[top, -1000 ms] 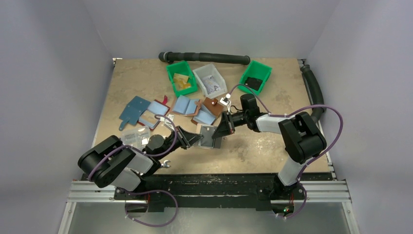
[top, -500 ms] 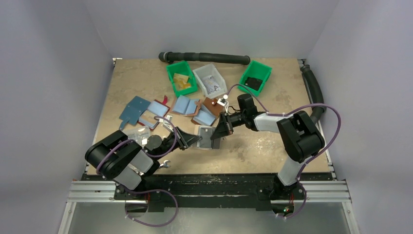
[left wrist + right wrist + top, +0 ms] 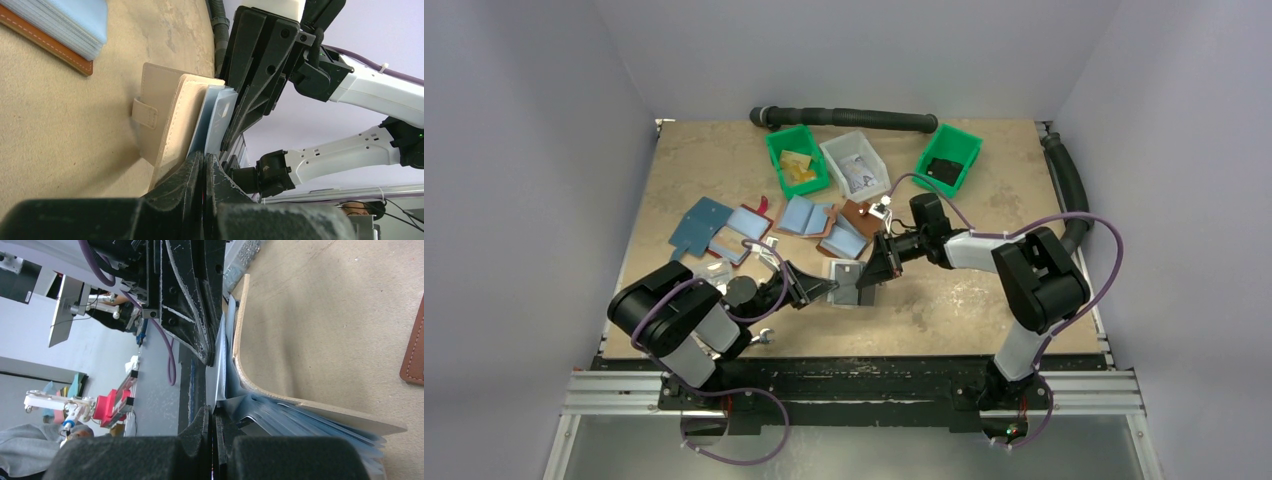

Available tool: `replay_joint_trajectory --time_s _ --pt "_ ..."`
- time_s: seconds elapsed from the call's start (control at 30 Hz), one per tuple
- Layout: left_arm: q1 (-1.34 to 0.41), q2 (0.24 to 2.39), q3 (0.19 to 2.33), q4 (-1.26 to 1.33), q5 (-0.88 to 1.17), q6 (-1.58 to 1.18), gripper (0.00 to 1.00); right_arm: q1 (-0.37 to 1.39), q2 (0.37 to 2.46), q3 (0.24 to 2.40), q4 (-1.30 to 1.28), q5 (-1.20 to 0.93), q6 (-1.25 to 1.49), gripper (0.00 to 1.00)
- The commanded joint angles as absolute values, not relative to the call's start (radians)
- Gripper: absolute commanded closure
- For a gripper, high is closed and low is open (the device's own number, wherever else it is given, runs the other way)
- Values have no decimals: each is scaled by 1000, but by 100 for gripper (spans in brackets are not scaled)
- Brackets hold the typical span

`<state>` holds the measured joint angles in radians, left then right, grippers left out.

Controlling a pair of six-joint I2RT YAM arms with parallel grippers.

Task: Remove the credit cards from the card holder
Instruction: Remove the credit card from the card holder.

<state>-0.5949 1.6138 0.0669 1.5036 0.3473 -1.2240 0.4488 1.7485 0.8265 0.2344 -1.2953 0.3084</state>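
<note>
Left wrist: beige card holder, seemingly fanned open

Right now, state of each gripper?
Left gripper: closed on the card holder edge.
Right gripper: closed on a thin pale sheet from it; card or sleeve unclear.

Even bright overhead light, soft shadows, wrist-cam foregrounds blurred

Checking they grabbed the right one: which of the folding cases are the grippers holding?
The beige card holder, nearest the arms, gripped by the left gripper and right gripper; the brown blue-lined wallets behind it lie free.
</note>
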Motion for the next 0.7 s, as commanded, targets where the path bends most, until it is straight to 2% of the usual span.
replay_joint_trajectory --time_s 0.0,0.33,0.67 --pt "-564 1650 30 1767 337 -1240 100 439 1756 863 226 -1331 284 97" --pt "-552 1658 27 1779 352 -1247 100 437 1764 865 219 -1333 282 93" --pt "-546 1667 22 1779 355 -1247 100 436 1766 875 214 -1327 271 97"
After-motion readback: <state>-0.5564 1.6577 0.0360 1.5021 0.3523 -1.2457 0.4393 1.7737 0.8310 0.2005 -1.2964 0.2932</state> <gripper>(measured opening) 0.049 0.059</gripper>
